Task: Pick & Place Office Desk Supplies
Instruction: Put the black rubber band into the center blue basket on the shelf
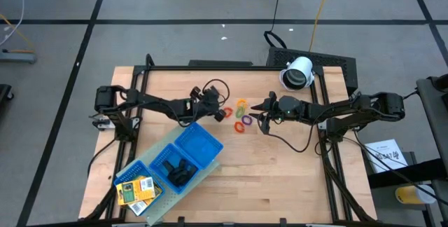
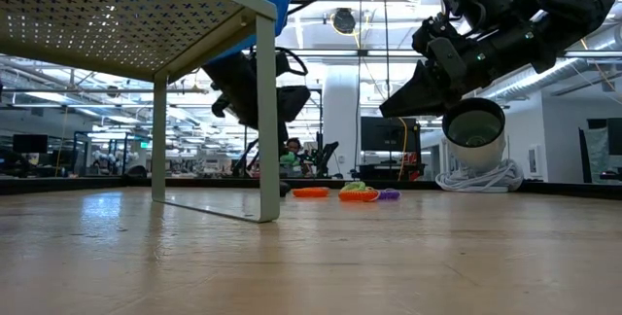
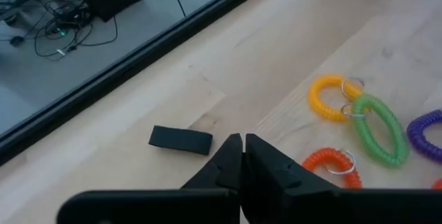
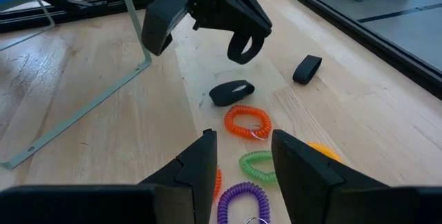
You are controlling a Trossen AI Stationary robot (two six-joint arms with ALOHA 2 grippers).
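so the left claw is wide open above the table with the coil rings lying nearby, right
Not quite: the left claw is shut, fingers pressed together, as the left wrist view shows. It does hang above the table, with the coil rings lying nearby.

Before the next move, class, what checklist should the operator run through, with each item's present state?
1. Left gripper shut on a black loop-shaped clip: ok.
2. Right gripper open above the coiled plastic rings: ok.
3. Blue plastic three-compartment tray holds black pieces in its middle compartment: ok.
4. Two loose black clips cleared off the wooden table: not ok.
5. Firmness of the left grip: cannot tell.
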